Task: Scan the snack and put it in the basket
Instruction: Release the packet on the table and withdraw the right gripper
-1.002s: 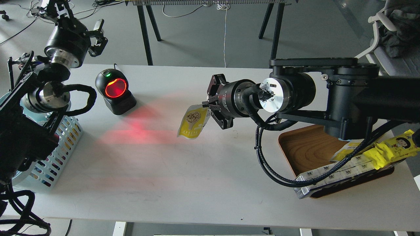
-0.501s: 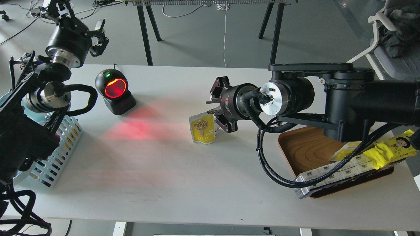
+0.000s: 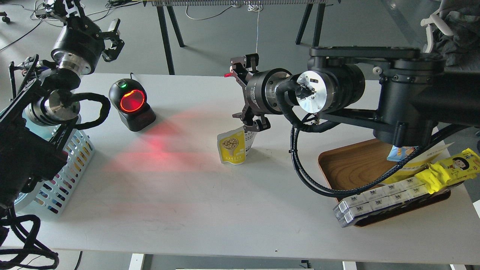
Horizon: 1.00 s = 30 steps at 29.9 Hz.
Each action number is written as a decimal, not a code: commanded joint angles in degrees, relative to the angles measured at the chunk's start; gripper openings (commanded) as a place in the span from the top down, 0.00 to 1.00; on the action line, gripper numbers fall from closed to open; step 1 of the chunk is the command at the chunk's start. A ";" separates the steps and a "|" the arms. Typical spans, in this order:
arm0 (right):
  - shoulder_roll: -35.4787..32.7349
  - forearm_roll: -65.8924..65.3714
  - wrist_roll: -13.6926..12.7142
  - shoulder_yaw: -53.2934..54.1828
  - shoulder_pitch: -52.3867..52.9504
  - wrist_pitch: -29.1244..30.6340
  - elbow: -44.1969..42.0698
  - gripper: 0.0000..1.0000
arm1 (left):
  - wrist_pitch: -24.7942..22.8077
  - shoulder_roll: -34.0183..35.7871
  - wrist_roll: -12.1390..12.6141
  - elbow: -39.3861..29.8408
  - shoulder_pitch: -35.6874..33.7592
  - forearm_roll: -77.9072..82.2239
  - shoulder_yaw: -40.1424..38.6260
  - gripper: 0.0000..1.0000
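The snack (image 3: pixel 233 146), a yellow and white pouch picturing round beige pieces, stands upright on the white table near its middle. My right gripper (image 3: pixel 240 94) is open and empty, just above and behind the pouch and apart from it. Its lower finger hangs close over the pouch's top right corner. The light blue basket (image 3: pixel 69 165) sits at the table's left edge, partly hidden by my left arm. My left gripper (image 3: pixel 88 23) is raised at the far left above the table's back edge, open and empty.
A black barcode scanner (image 3: pixel 131 104) with a glowing red window stands left of the pouch and casts red light on the table (image 3: pixel 180 195). A brown wooden tray (image 3: pixel 350 168) at the right holds white boxes (image 3: pixel 375 198), a yellow cartoon-face wrapper (image 3: pixel 450 169) and a small blue packet (image 3: pixel 399 153).
My right gripper let go of the pouch, which now stands on the table. It opened and rose up and back; the arm lifted too. My left arm barely moved.
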 commanded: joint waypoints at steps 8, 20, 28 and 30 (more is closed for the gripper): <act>-18.76 -0.87 1.04 11.91 -2.82 -0.01 1.36 0.09 | -4.89 9.32 0.07 -1.93 -3.09 3.10 1.62 0.00; -26.61 -0.88 7.10 34.85 -27.25 23.21 -19.36 0.08 | -5.94 34.97 -0.02 -23.80 -4.68 24.47 12.42 0.00; -23.36 -0.88 13.61 39.35 -40.79 44.23 -28.69 0.07 | -3.48 46.60 0.07 -40.33 -4.33 32.62 18.76 0.00; -22.74 -0.87 14.49 40.22 -42.99 46.79 -28.96 0.06 | -3.39 46.34 0.15 -42.44 -4.33 41.12 19.64 0.00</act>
